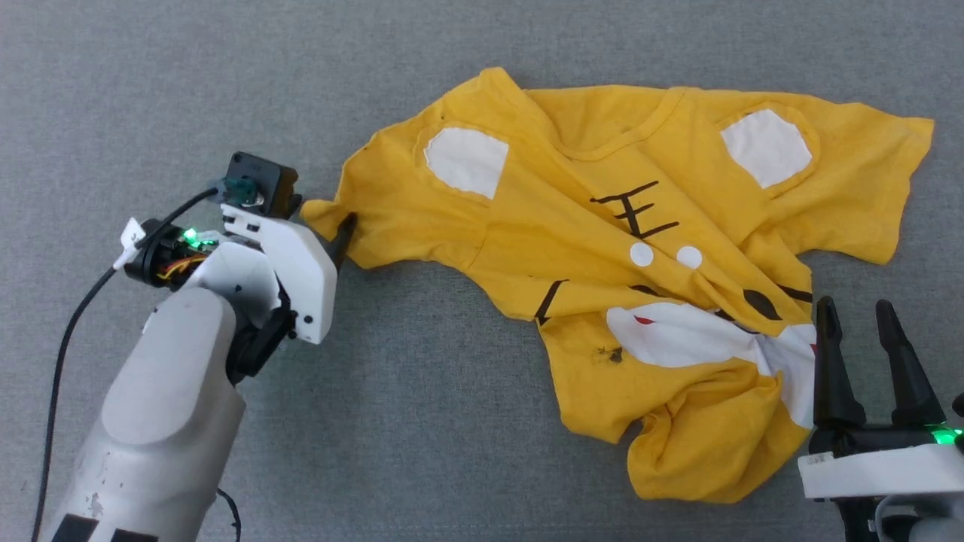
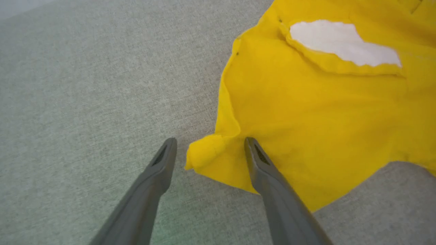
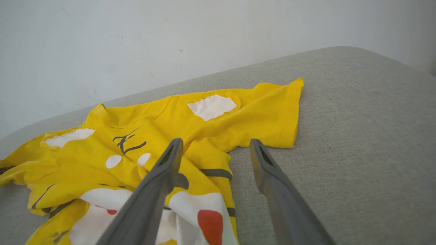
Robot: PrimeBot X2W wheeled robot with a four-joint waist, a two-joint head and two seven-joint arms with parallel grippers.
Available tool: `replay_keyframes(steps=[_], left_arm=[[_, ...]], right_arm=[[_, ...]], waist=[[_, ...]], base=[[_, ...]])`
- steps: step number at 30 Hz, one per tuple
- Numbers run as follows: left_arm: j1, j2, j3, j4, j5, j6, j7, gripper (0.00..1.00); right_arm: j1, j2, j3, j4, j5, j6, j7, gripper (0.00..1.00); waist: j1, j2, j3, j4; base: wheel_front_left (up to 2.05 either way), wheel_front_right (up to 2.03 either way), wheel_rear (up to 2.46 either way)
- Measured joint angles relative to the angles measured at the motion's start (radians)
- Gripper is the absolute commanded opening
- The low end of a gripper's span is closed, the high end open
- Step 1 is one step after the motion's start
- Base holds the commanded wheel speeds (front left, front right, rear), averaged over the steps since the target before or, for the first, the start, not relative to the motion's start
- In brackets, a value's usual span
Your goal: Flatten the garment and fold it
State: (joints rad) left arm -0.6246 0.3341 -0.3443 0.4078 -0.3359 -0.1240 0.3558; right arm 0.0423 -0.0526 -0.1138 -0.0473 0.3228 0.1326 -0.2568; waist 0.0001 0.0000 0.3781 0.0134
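Grey fabric-covered table (image 1: 422,421). Left tool (image 2: 207,143): released, fingers spread. The crumpled sleeve tip of the garment (image 1: 557,248) sits between its two tips, and one tip is over the yellow cloth. Right tool (image 1: 855,309): released, fingers apart. The bunched hem and white muzzle print lie by its left finger, with bare table by the other. Beyond both tools the garment lies print side up and wrinkled, with the collar on its far side. Pale wall (image 3: 136,41) past the table edge.

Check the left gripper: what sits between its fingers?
Left wrist view: a bunched corner of the garment lies between the fingers of the open left gripper, on the grey surface.
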Motion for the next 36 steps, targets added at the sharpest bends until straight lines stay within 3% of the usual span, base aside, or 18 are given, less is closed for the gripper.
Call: replay_keyframes(steps=[1, 2, 3, 16, 23, 31, 36], left_arm=[[-0.004, 0.004, -0.004, 0.012, -0.006, 0.000, -0.003, 1.00], [-0.009, 0.007, -0.011, 0.023, -0.014, 0.000, -0.005, 0.56], [-0.014, 0.009, -0.016, 0.030, -0.021, 0.000, -0.011, 0.00], [-0.025, 0.032, -0.033, 0.030, -0.108, 0.001, -0.143, 0.00], [0.063, 0.053, 0.021, -0.114, -0.139, 0.042, -0.208, 0.00], [0.169, 0.096, 0.072, -0.263, -0.157, 0.110, -0.209, 0.00], [0.216, 0.128, 0.106, -0.318, -0.165, 0.143, -0.199, 0.00]], right_arm=[[-0.002, 0.000, 0.001, 0.000, -0.002, 0.000, 0.000, 1.00], [-0.002, 0.000, 0.001, 0.000, -0.005, 0.000, 0.000, 1.00], [-0.002, 0.000, 0.001, 0.000, -0.007, 0.000, 0.001, 1.00], [-0.071, 0.001, -0.034, -0.056, -0.052, 0.000, 0.074, 1.00], [-0.236, -0.010, -0.122, -0.122, -0.108, 0.000, 0.262, 1.00], [-0.392, -0.107, -0.235, -0.097, -0.140, 0.000, 0.499, 1.00], [-0.435, -0.160, -0.273, -0.036, -0.156, 0.000, 0.583, 1.00]], waist=[[0.0000, 0.0000, 0.003, -0.001], [0.0000, 0.0000, 0.005, -0.002], [-0.0001, 0.0000, 0.006, -0.003], [-0.0002, 0.0000, -0.002, -0.003], [-0.0001, 0.0000, 0.008, -0.001], [-0.0001, 0.0000, 0.016, 0.018], [-0.0001, 0.0000, 0.022, 0.031]], base=[[0.00, 0.00, 0.00], [0.00, 0.00, 0.00], [0.00, 0.00, 0.00], [0.00, 0.00, 0.00], [0.00, 0.00, 0.00], [0.00, 0.00, 0.00], [0.00, 0.00, 0.00]])
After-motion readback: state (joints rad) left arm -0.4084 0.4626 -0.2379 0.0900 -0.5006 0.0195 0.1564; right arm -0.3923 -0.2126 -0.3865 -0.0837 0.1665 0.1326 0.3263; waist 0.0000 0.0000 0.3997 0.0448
